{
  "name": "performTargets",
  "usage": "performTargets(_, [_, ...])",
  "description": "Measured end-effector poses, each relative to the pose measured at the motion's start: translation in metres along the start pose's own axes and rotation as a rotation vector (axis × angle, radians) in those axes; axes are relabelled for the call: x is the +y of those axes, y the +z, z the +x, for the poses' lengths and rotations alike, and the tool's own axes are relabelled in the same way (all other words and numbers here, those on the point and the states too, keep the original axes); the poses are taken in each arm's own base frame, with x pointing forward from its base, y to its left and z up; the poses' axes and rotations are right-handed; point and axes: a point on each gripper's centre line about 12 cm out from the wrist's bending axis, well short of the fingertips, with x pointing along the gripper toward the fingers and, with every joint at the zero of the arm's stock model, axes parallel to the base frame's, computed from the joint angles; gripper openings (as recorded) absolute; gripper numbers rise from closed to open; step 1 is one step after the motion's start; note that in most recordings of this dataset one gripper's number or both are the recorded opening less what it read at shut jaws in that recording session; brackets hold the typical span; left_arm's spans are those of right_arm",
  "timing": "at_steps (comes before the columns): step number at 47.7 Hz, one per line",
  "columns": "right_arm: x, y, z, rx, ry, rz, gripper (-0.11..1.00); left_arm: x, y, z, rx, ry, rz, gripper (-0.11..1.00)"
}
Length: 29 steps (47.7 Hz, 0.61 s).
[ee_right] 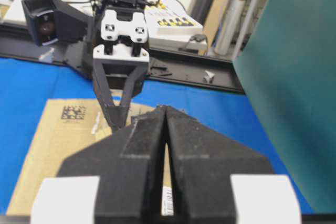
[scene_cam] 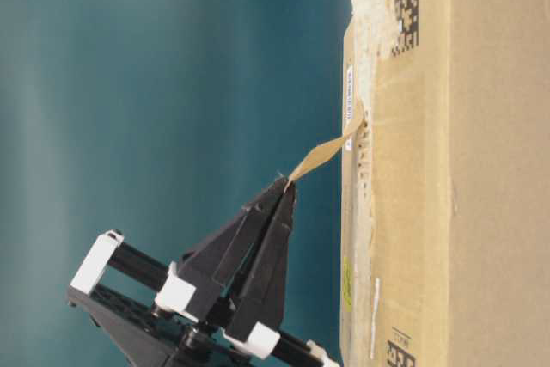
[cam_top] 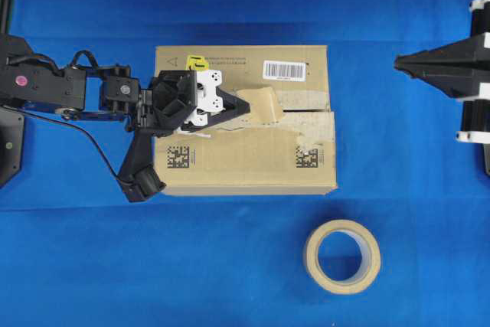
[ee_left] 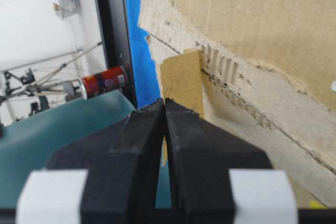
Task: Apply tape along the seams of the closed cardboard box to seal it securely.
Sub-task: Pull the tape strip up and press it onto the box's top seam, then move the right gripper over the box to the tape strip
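Note:
The cardboard box [cam_top: 245,155] lies mid-table with its seam [cam_top: 310,112] running left to right between the top flaps, edged by torn old tape. My left gripper [cam_top: 241,106] is above the box top, shut on one end of the tan tape piece [cam_top: 262,103]. In the table-level view the tape [scene_cam: 325,154] stretches from the left gripper [scene_cam: 288,182] to the box [scene_cam: 464,169], its far end touching the top by the seam. The left wrist view shows the tape [ee_left: 181,80] just past the shut jaws. My right gripper [cam_top: 400,62] is shut and empty, off the box's right end.
The beige tape roll [cam_top: 342,256] lies flat on the blue table in front of the box's right part. A yellow sticker [cam_top: 197,61] and a white barcode label [cam_top: 284,70] sit on the box's far flap.

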Motion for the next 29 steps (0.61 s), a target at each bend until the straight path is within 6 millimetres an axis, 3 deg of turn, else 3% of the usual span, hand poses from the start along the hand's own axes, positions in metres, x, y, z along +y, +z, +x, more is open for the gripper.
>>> performTargets(29, [-0.005,-0.017,0.029,0.041,-0.027,0.034,0.00,-0.010,0.004,-0.003,-0.012,-0.065,-0.001,0.00])
